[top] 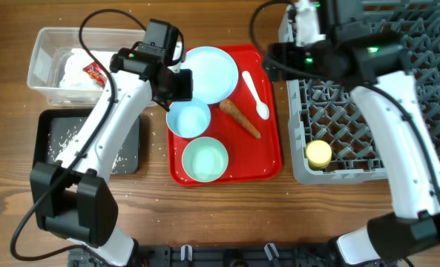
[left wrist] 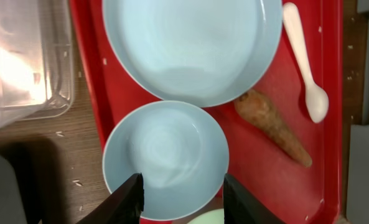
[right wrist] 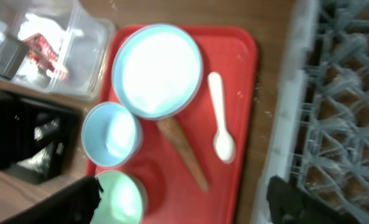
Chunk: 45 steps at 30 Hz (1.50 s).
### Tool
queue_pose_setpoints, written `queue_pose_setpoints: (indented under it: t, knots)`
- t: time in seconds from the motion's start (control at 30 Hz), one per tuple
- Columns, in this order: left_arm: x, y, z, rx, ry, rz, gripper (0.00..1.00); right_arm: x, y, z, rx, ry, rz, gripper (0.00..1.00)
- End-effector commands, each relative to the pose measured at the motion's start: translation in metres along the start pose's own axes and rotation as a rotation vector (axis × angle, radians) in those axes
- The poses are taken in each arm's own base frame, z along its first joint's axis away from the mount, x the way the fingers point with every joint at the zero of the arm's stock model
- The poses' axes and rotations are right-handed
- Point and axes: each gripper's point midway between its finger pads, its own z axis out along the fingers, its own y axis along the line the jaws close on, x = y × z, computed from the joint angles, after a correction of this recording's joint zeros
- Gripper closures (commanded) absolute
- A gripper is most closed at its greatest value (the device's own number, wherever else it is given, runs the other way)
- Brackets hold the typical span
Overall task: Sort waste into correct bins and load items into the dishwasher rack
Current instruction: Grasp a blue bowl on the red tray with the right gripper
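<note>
On the red serving tray [top: 268,159] lie a pale blue plate [top: 211,74], a pale blue bowl [top: 188,119], a teal bowl [top: 205,159], the orange-brown stick [top: 240,119] and the white spoon [top: 255,95]. My left gripper [top: 176,85] is open and empty; in the left wrist view its fingers [left wrist: 183,199] straddle the blue bowl [left wrist: 165,155] from above. My right gripper [top: 279,58] hangs wide open and empty [right wrist: 184,208] over the tray's right edge beside the grey rack [top: 398,96]. The yellow cup [top: 318,153] stands in the rack. The brown lump is out of view.
The clear tub [top: 45,44] at the back left holds the white napkin [top: 77,70] and red wrapper [top: 95,73]. The black tray [top: 127,152] in front of it holds rice grains [top: 64,137]. A few grains lie on the wood around it.
</note>
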Motion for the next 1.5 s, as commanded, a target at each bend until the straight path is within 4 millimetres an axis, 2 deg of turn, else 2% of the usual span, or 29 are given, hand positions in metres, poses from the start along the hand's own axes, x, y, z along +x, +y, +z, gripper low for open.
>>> queue_pose_setpoints:
  t: [0.0,0.07,0.13,0.2,0.23,0.3,0.47,0.57,0.7,0.77,0.8,0.93,1.0,1.07,1.13,1.23,1.3,1.43,1.47]
  knots:
    - [-0.009,0.027,-0.006,-0.053,-0.030,-0.170,0.59,0.000,0.039,0.047,-0.069,0.036,-0.030,0.16]
    - [-0.014,0.042,-0.008,-0.062,-0.043,-0.256,0.59,0.006,0.056,0.081,-0.088,0.075,-0.041,0.17]
    - [-0.017,0.059,-0.011,-0.068,-0.051,-0.319,0.61,0.022,0.068,0.120,-0.093,0.142,-0.067,0.23]
    - [-0.019,0.073,-0.013,-0.078,-0.059,-0.377,0.61,0.036,0.073,0.146,-0.092,0.194,-0.095,0.32]
    - [-0.020,0.081,-0.015,-0.085,-0.062,-0.417,0.61,0.050,0.075,0.166,-0.090,0.241,-0.132,0.37]
    - [-0.022,0.102,-0.018,-0.096,-0.074,-0.472,0.61,0.069,0.074,0.190,-0.085,0.306,-0.175,0.44]
    - [-0.032,0.147,-0.028,-0.121,-0.132,-0.572,0.58,0.101,0.065,0.229,-0.089,0.413,-0.230,0.55]
    - [-0.035,0.166,-0.033,-0.130,-0.160,-0.610,0.54,0.116,0.063,0.240,-0.099,0.458,-0.249,0.62]
    - [-0.035,0.170,-0.034,-0.134,-0.163,-0.619,0.45,0.128,0.072,0.243,-0.144,0.485,-0.285,0.64]
    - [-0.035,0.170,-0.034,-0.134,-0.163,-0.619,0.44,0.132,0.072,0.244,-0.144,0.492,-0.289,0.56]
    - [-0.035,0.170,-0.034,-0.135,-0.163,-0.619,0.44,0.122,0.075,0.240,-0.147,0.468,-0.287,0.35]
    - [-0.035,0.170,-0.034,-0.134,-0.164,-0.619,0.43,0.096,0.077,0.218,-0.154,0.405,-0.283,0.28]
    - [-0.035,0.170,-0.034,-0.134,-0.164,-0.619,0.43,0.090,0.084,0.208,-0.174,0.381,-0.297,0.26]
    - [-0.035,0.170,-0.034,-0.134,-0.164,-0.619,0.42,0.094,0.098,0.205,-0.239,0.385,-0.330,0.26]
    - [-0.035,0.170,-0.034,-0.134,-0.164,-0.618,0.41,0.106,0.113,0.212,-0.274,0.393,-0.437,0.26]
    - [-0.035,0.170,-0.034,-0.135,-0.163,-0.619,0.41,0.124,0.116,0.229,-0.273,0.436,-0.466,0.28]
    - [-0.035,0.170,-0.034,-0.134,-0.163,-0.619,0.40,0.139,0.111,0.245,-0.265,0.484,-0.457,0.38]
    - [-0.035,0.170,-0.034,-0.134,-0.162,-0.618,0.39,0.141,0.101,0.255,-0.233,0.487,-0.455,0.52]
    - [-0.035,0.170,-0.034,-0.134,-0.162,-0.619,0.39,0.140,0.100,0.256,-0.233,0.481,-0.457,0.59]
